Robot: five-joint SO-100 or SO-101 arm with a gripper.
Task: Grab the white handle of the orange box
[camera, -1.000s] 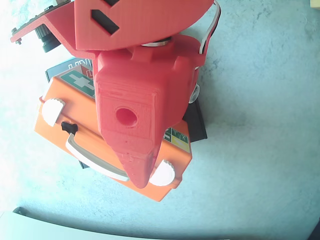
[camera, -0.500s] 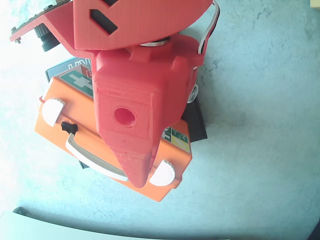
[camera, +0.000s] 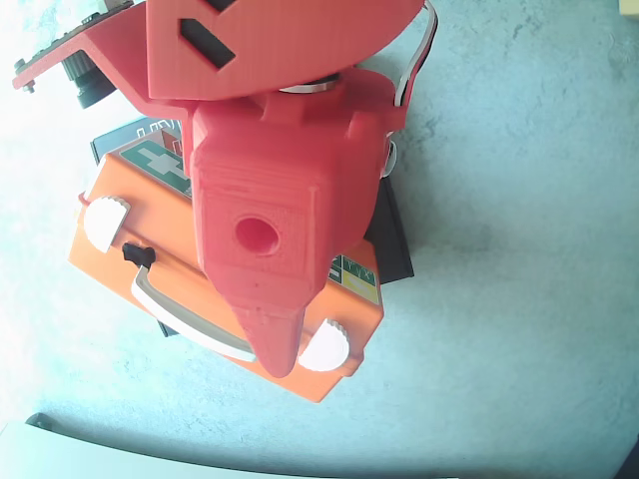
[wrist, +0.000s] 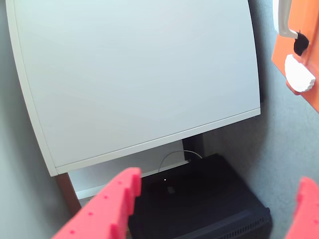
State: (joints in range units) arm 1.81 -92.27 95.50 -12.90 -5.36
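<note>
The orange box (camera: 115,254) lies on the table in the overhead view, largely covered by my red arm. Its white handle (camera: 170,314) runs along the box's lower-left side, with a black mount (camera: 137,254) at its upper end. My gripper (camera: 275,344) hangs above the handle's right end, beside a round white latch (camera: 324,346). In the wrist view the gripper (wrist: 209,214) is open and empty, with both red fingers (wrist: 107,209) wide apart at the bottom. The orange box (wrist: 301,107), handle end (wrist: 283,17) and a latch (wrist: 298,74) sit at the top right edge, outside the jaws.
A flat black box (camera: 394,235) lies under the orange box. A second white latch (camera: 105,222) sits at the box's left. A large white panel (wrist: 134,79) fills the wrist view, with a black case (wrist: 199,199) below it. A pale edge (camera: 100,454) runs along the bottom left.
</note>
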